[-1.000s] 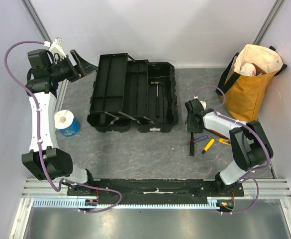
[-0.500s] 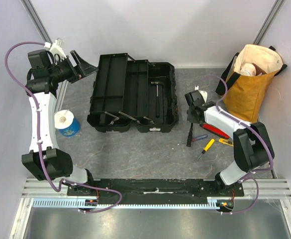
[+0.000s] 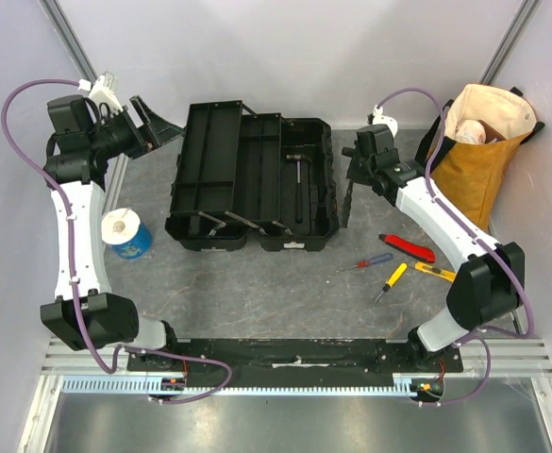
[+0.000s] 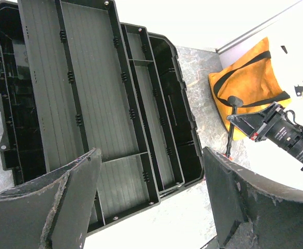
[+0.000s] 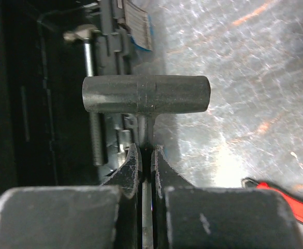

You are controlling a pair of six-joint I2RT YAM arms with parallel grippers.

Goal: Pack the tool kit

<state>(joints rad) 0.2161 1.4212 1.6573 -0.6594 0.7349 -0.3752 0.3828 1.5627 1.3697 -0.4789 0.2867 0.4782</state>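
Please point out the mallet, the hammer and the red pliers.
mallet: right wrist view, on its head.
hammer (image 3: 298, 193): top view, on its shaft.
red pliers (image 3: 408, 247): top view, on a handle.

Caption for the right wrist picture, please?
Right gripper pinches the thin shaft of a black mallet beside the open black plastic toolbox.

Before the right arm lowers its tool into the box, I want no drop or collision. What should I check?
1. Grip: right gripper shut on the shaft of the mallet, just under the head: ok.
2. Access: toolbox open, trays folded out: ok.
3. Position: tool above the box: not ok, it hangs beside the right wall.
4. Room beside the hammer in the bottom compartment: cannot tell.
5. Path: left gripper open, off the box's far-left corner, out of the way: ok.
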